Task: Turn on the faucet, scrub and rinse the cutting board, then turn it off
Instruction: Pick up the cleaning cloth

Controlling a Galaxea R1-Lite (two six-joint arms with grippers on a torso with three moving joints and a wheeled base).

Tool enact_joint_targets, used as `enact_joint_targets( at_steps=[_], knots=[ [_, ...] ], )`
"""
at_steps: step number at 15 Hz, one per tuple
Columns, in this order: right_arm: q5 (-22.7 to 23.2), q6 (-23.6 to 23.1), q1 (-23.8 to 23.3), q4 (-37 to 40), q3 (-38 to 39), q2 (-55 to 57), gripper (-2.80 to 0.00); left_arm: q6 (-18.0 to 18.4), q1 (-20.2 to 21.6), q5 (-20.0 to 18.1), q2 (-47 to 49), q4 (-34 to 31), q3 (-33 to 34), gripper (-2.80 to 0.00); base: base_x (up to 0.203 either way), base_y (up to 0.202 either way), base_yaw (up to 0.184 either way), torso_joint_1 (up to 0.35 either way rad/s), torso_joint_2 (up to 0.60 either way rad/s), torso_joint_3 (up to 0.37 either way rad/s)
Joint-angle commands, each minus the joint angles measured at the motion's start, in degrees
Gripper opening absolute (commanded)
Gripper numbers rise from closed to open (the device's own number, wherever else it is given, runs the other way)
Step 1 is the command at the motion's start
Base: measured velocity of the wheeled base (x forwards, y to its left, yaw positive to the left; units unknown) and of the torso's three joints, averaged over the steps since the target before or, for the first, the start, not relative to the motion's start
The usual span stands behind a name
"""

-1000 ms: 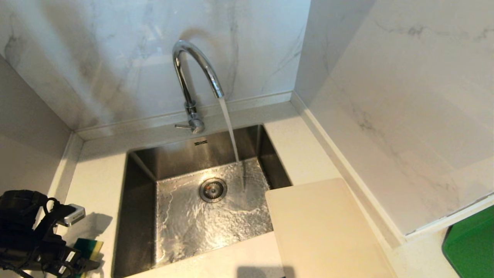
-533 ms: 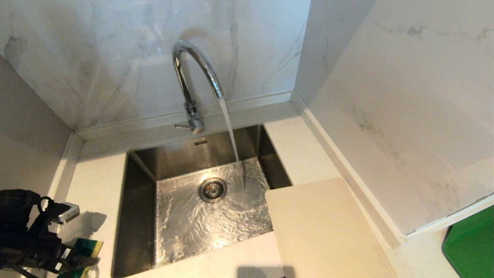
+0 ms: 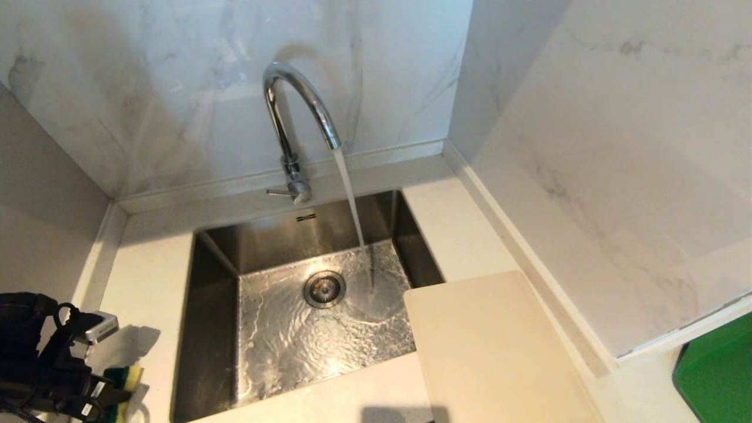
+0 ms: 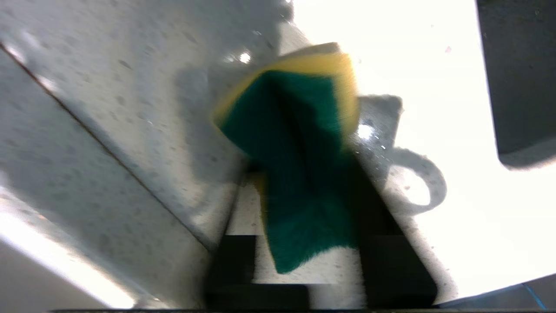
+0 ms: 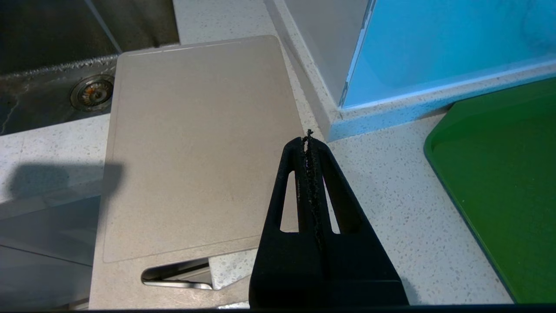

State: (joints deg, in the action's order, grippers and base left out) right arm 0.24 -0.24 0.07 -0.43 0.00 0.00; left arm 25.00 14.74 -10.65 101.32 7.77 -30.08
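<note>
Left of the sink point(image 3: 194, 329), the left gripper point(image 4: 299, 243) pinches the green-and-yellow sponge point(image 4: 295, 143). Water runs from the faucet point(image 3: 296, 111). Beside the cutting board point(image 5: 195, 143), the right gripper point(image 5: 308, 148) is closed, empty.

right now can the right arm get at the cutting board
Probably yes: the right gripper hangs shut beside the cutting board near its right edge, with nothing between them. The left gripper is off pinching the sponge.

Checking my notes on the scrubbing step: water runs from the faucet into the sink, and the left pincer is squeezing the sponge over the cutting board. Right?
Not quite. The left pincer squeezes the sponge over the counter left of the sink, as the head view shows, not over the cutting board, which lies on the sink's right. The faucet is indeed running.
</note>
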Motion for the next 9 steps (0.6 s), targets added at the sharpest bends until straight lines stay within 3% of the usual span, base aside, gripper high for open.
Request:
enact_joint_targets(
  at_steps=[1, 9],
  knots=[
    [0.0, 0.0, 0.0, 0.0, 0.0, 0.0, -2.80, 0.1, -0.2, 0.0, -0.6, 0.0, 0.8, -2.80, 0.000, 0.000, 0.000, 0.000, 0.00, 0.000],
    [0.0, 0.0, 0.0, 0.0, 0.0, 0.0, -2.80, 0.0, -0.6, -2.6, -12.9, -0.7, 3.3, -2.80, 0.000, 0.000, 0.000, 0.000, 0.00, 0.000]
  ],
)
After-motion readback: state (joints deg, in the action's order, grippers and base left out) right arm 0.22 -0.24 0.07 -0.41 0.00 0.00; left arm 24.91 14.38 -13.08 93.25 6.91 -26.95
